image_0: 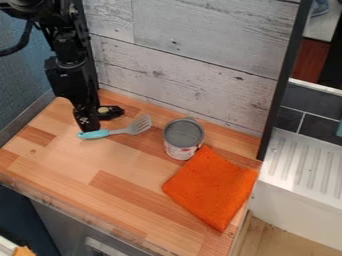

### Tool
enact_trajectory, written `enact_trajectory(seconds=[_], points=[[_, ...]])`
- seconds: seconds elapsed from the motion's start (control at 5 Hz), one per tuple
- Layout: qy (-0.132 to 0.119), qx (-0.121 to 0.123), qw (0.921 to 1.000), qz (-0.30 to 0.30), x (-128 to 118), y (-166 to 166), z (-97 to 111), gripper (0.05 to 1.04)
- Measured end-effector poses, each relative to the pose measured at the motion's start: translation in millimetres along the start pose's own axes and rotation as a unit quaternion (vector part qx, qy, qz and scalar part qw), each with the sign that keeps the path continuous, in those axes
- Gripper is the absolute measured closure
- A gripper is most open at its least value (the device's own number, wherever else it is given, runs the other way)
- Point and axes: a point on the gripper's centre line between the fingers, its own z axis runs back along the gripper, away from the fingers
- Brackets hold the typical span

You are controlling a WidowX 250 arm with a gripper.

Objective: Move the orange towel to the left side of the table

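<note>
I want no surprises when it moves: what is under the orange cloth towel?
The light-brown wooden tabletop shows beside the orange cloth towel; the surface directly beneath is covered, so I cannot tell whether anything lies there.

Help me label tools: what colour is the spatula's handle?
The handle is light blue, best seen in the camera view.

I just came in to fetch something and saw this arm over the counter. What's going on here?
A black robot arm has its end effector low at the far left of the wooden tabletop, by the blue handle of a slotted spatula; whether they touch, I can't tell. The orange towel, which it is meant to move left, lies unheld toward the right, beside a tin can.
</note>
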Motion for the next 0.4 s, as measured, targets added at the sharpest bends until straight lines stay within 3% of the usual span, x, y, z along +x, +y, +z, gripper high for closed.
enact_trajectory(seconds=[0.2, 0.4], points=[[-0.002, 0.014, 0.9999, 0.002, 0, 5, -9, 0.082], [-0.008, 0.036, 0.9991, -0.020, -17, 30, -17, 0.082]])
